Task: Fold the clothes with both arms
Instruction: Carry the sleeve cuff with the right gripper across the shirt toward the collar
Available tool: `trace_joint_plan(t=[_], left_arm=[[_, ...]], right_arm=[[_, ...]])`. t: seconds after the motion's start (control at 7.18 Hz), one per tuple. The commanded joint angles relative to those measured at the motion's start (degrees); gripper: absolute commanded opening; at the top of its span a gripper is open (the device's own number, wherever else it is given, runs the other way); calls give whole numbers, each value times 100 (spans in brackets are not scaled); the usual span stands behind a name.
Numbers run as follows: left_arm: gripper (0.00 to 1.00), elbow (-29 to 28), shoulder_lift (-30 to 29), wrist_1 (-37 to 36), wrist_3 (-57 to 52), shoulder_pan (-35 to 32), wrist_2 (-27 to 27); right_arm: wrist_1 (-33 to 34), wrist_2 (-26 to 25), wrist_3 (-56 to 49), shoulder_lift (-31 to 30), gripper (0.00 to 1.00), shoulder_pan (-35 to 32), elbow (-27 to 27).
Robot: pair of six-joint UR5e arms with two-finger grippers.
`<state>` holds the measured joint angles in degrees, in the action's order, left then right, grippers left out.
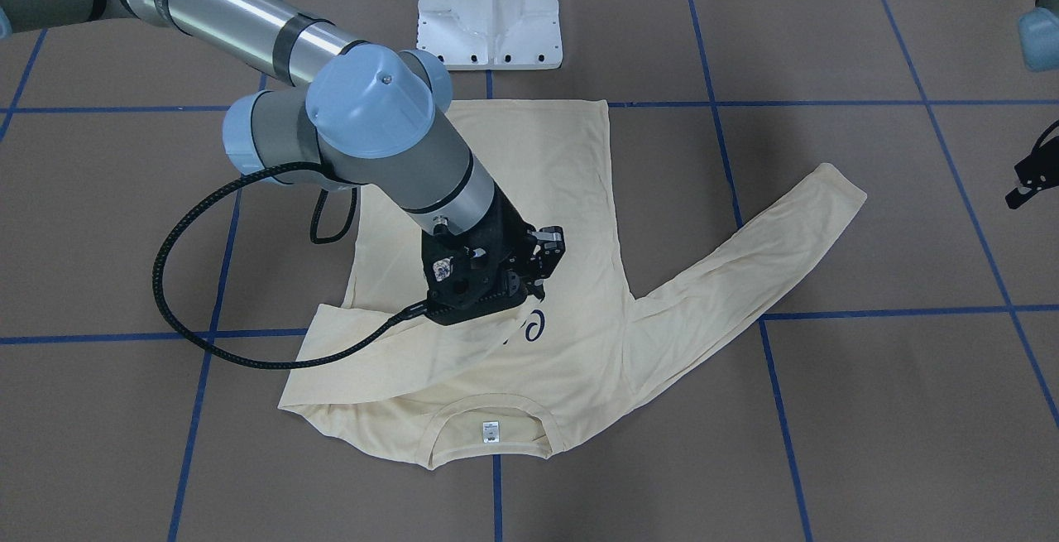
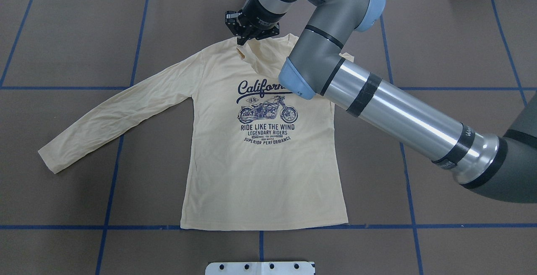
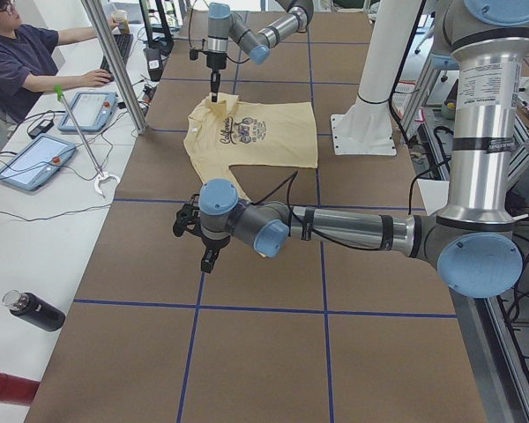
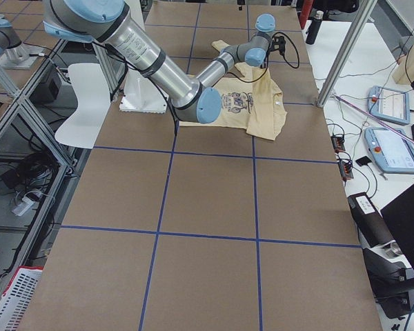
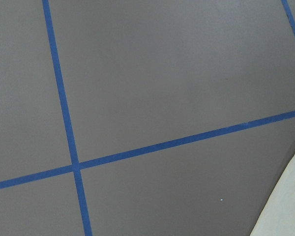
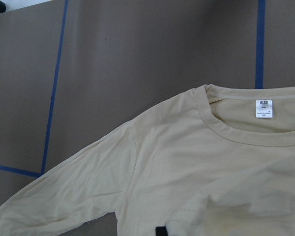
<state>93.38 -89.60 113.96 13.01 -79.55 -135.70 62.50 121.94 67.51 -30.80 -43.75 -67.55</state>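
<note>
The cream-yellow long-sleeved T-shirt (image 2: 260,174) lies print-up on the brown table, collar and white neck tag (image 1: 491,432) at the far side from the robot. One sleeve (image 2: 117,115) stretches out flat toward the robot's left. The other sleeve (image 1: 389,360) is folded across the chest. My right gripper (image 2: 244,40) points down at the end of that folded sleeve near the collar, and it looks shut on the cuff. My left gripper (image 1: 1026,182) shows whole. It hangs over bare table beyond the stretched sleeve's cuff (image 5: 285,216), and I cannot tell its state.
The white pedestal base (image 1: 490,8) stands by the shirt's hem. Blue tape lines (image 2: 121,182) grid the table. A person (image 3: 26,53) sits at a side desk with tablets (image 3: 93,110). An aluminium post (image 3: 115,62) and bottles (image 3: 35,310) stand along that edge.
</note>
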Motion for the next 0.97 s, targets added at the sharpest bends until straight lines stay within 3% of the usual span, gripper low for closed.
trace_joint_plan(t=[0.0, 0.42, 0.84], left_arm=[[99, -31, -5, 12, 0, 1, 0], [99, -75, -57, 3, 0, 1, -9], [99, -154, -83, 30, 0, 10, -9]], right_arm=[[7, -581, -1, 268, 0, 365, 392], [7, -1198, -1, 250, 0, 718, 637], [-149, -1339, -1, 259, 0, 798, 831]])
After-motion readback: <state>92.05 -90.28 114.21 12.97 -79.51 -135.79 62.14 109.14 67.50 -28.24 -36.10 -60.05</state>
